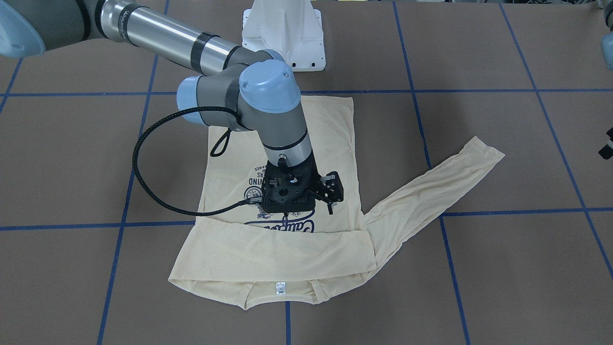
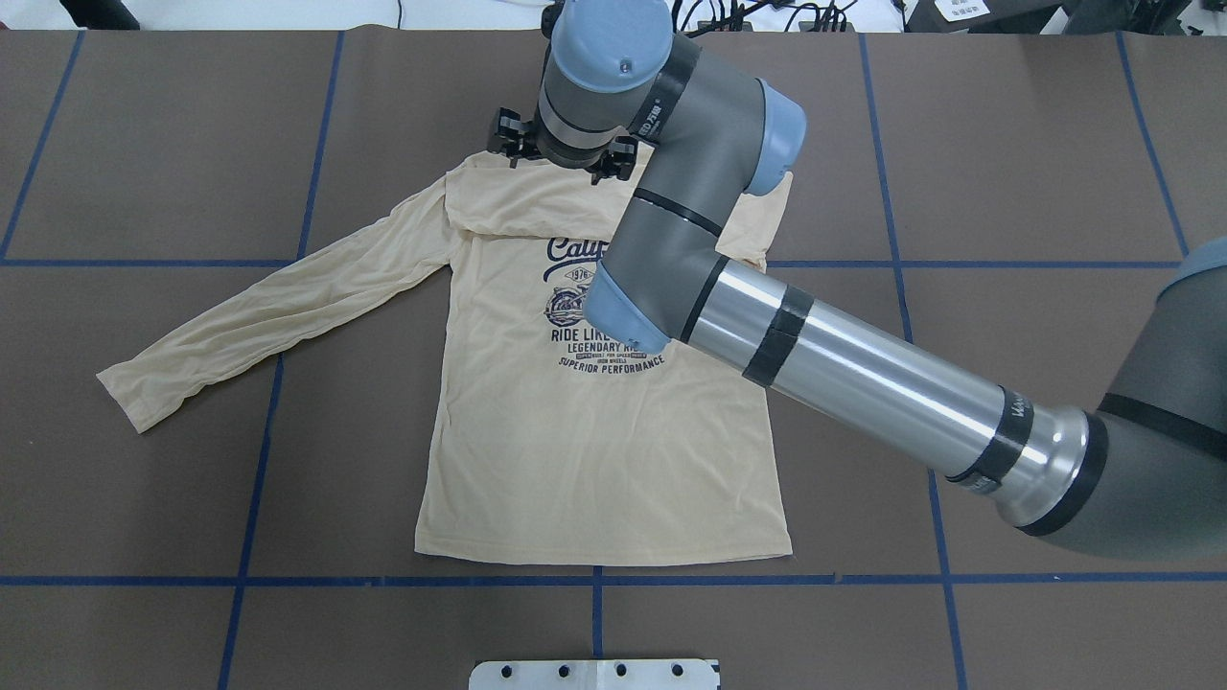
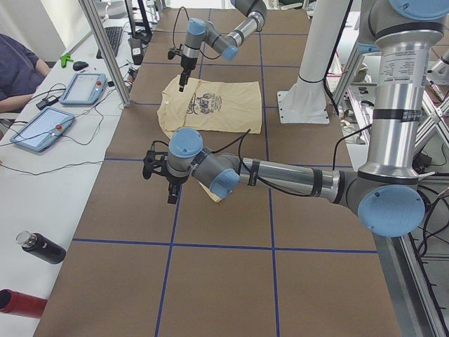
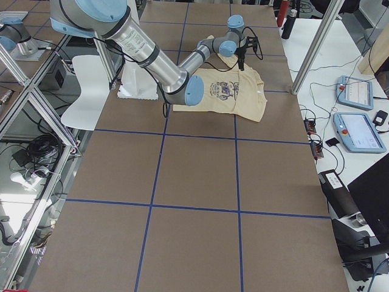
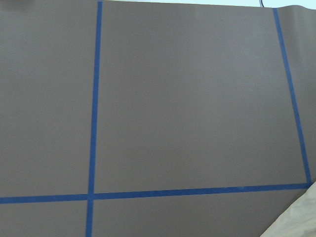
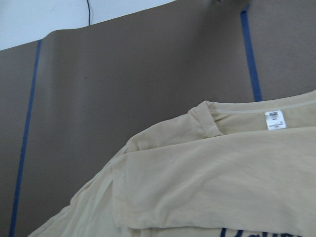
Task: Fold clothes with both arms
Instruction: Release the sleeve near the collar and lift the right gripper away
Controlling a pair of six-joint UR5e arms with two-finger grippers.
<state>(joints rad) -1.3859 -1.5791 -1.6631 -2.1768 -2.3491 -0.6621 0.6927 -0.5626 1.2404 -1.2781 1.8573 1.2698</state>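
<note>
T-shirt (image 2: 594,460) print (image 2: 599,350) partly behind right arm (image 2: 863,374)

Brightly and evenly lit from above, with only faint, soft shadows under the right arm (image 1: 275,122) on the T-shirt (image 1: 287,249). Streaked with glare along the arm's silver tube. Sharp in the fixed views; blown out to white at the right wrist view's top edge.
</note>
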